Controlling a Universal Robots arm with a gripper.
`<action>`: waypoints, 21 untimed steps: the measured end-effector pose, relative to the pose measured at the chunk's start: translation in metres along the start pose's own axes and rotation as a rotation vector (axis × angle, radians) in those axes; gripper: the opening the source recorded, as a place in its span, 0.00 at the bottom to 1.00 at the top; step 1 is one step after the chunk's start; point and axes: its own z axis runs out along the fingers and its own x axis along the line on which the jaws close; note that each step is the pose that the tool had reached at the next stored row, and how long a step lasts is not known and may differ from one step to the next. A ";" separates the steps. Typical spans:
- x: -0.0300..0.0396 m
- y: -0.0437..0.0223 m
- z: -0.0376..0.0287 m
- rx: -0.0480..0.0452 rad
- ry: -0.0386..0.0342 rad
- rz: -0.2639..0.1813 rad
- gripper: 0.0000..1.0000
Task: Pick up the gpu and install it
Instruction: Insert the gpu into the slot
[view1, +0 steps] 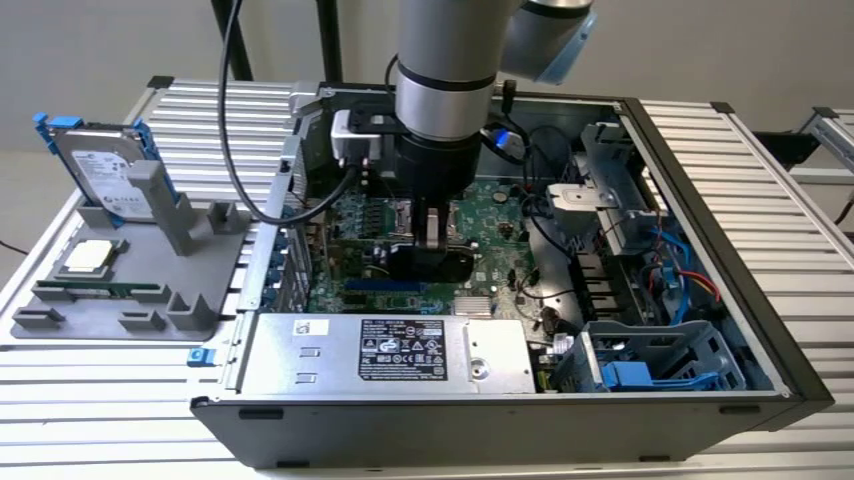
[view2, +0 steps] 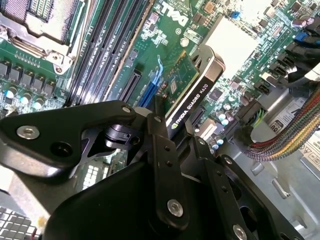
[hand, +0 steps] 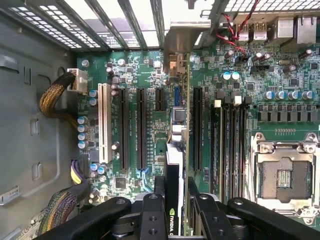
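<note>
Gripper (hand: 176, 210) is clamped on the gpu (hand: 176, 150), card held edge-on between the fingers (view2: 162, 150). Card sits over the motherboard (hand: 145, 75), lined up beside the long black slots (hand: 141, 127), bracket end toward the case's rear grille. In the exterior view the arm (view1: 447, 90) reaches down into the open computer case (view1: 747, 330), behind the power supply (view1: 380, 350).

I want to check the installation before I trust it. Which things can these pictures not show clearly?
- Whether the gpu is seated in its slot: in the second wrist view its lower edge lies behind the card body; in the exterior view the tool covers it.
- The gpu's metal bracket end: in the first wrist view it is seen only edge-on.
- The tool's fingertips on the card: the tool's own links cover them in both wrist views.
</note>
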 end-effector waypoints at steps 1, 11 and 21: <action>0.0003 0.0002 -0.0001 -0.0001 0.0001 0.000 0.00; 0.0030 0.0120 0.0003 -0.0002 0.0001 0.000 0.00; 0.0003 0.0180 0.0003 -0.0001 0.0001 0.000 0.00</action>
